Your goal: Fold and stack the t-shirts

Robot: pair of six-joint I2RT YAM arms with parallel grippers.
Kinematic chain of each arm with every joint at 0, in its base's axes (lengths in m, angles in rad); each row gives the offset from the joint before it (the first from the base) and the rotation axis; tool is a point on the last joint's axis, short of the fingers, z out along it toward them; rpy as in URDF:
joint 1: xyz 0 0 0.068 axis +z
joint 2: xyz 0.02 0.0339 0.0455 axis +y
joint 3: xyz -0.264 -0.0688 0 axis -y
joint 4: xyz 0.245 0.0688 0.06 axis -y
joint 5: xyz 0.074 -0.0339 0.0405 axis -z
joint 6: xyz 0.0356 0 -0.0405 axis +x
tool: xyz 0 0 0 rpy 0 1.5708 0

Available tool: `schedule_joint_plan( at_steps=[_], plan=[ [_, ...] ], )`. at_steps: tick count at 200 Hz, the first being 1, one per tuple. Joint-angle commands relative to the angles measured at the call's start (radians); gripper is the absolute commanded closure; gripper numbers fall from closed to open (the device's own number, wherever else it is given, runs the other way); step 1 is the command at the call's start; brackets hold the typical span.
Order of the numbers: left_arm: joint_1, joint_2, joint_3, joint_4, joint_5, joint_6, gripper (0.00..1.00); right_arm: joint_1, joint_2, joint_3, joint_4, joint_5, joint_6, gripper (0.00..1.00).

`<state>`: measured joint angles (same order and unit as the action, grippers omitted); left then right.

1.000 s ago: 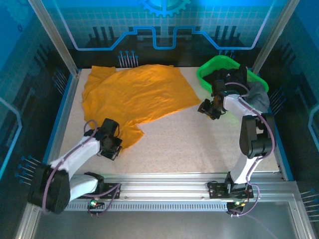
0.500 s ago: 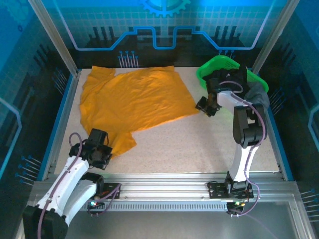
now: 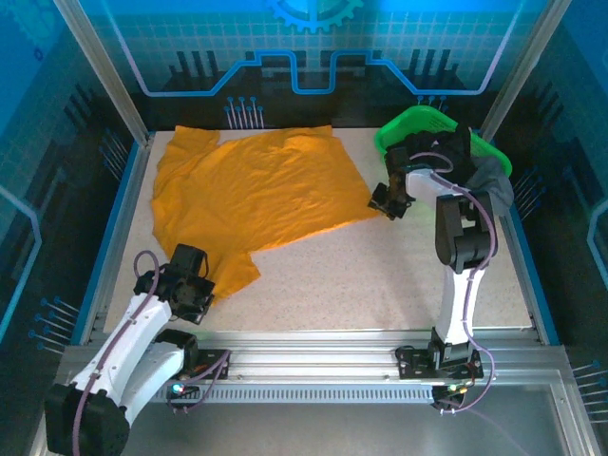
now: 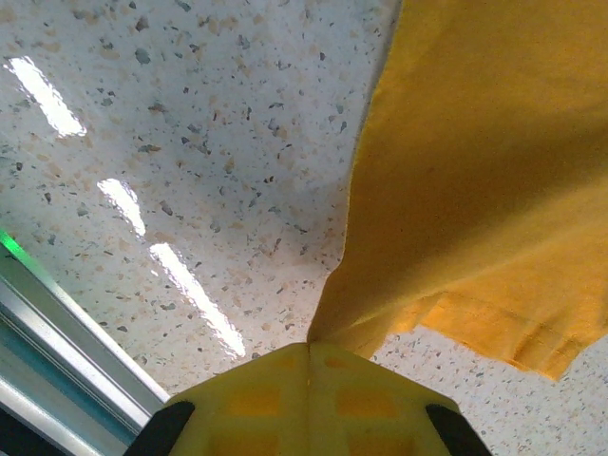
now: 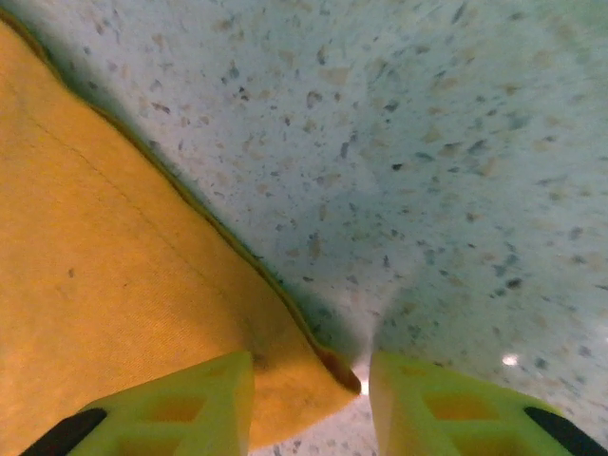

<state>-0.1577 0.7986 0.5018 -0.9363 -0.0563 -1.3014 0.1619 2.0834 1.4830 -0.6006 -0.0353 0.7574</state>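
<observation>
1. Top external: the orange-yellow t-shirt (image 3: 256, 195) lies spread over the table's (image 3: 380, 275) far left. The left gripper (image 3: 195, 296) is at its near corner, the right gripper (image 3: 385, 202) at its right corner.
2. Left wrist: jaws closed, pinching the t-shirt's edge.
3. Right wrist: jaws apart, straddling the corner, seemingly not gripping.

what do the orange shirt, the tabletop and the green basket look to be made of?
t-shirt: thin soft cloth, likely knit, matte; it wrinkles and drapes, and a stitched hem shows at the left wrist.
tabletop: hard speckled sheet, stone-look or laminate, can't tell which; glossy, it mirrors the lamps.
basket: probably moulded plastic, with a smooth, evenly bright green rim.
</observation>
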Motion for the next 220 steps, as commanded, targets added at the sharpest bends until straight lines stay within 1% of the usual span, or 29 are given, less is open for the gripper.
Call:
schedule_joint_plan(
  at_steps=[1, 11, 19, 24, 33, 39, 58, 71, 92, 113, 137, 157, 184, 201, 220],
  plan=[
    [0.009, 0.004, 0.029, -0.009, -0.007, 0.024, 1.0, 0.024, 0.048, 0.057, -0.065, -0.002, 0.003, 0.66],
    [0.009, 0.004, 0.03, -0.008, -0.008, 0.024, 1.0, 0.026, 0.062, 0.064, -0.079, 0.01, 0.012, 0.71],
    [0.009, 0.003, 0.033, -0.009, -0.01, 0.026, 1.0, 0.029, 0.063, 0.065, -0.078, 0.017, 0.014, 0.77],
    [0.009, 0.004, 0.035, -0.009, -0.01, 0.027, 1.0, 0.029, 0.061, 0.066, -0.081, 0.027, 0.017, 0.82],
    [0.009, 0.003, 0.039, -0.011, -0.012, 0.031, 1.0, 0.029, 0.055, 0.072, -0.102, 0.054, 0.027, 0.95],
    [0.009, 0.003, 0.043, -0.013, -0.013, 0.034, 1.0, 0.029, 0.044, 0.07, -0.118, 0.083, 0.033, 1.0],
    [0.009, 0.004, 0.06, -0.034, -0.006, 0.046, 1.0, 0.02, -0.016, 0.039, -0.155, 0.146, 0.054, 1.0],
    [0.009, 0.001, 0.077, -0.074, -0.003, 0.055, 1.0, 0.008, -0.057, 0.002, -0.185, 0.152, 0.064, 1.0],
    [0.009, -0.026, 0.097, -0.152, -0.001, 0.059, 1.0, -0.01, -0.126, -0.084, -0.236, 0.147, 0.071, 1.0],
    [0.009, -0.075, 0.093, -0.217, 0.019, 0.044, 1.0, -0.022, -0.221, -0.211, -0.245, 0.146, 0.073, 1.0],
    [0.007, -0.141, 0.08, -0.289, 0.042, 0.01, 1.0, -0.026, -0.318, -0.345, -0.235, 0.107, 0.074, 1.0],
    [0.007, -0.202, 0.084, -0.365, 0.049, -0.013, 1.0, -0.016, -0.4, -0.428, -0.242, 0.095, 0.068, 1.0],
    [0.007, -0.287, 0.106, -0.469, 0.05, -0.038, 1.0, -0.005, -0.499, -0.495, -0.283, 0.095, 0.059, 1.0],
    [0.007, -0.323, 0.107, -0.471, 0.072, -0.049, 1.0, -0.004, -0.567, -0.526, -0.305, 0.086, 0.059, 1.0],
    [0.007, -0.315, 0.11, -0.373, 0.098, -0.054, 1.0, -0.004, -0.617, -0.528, -0.328, 0.069, 0.062, 1.0]
  ],
)
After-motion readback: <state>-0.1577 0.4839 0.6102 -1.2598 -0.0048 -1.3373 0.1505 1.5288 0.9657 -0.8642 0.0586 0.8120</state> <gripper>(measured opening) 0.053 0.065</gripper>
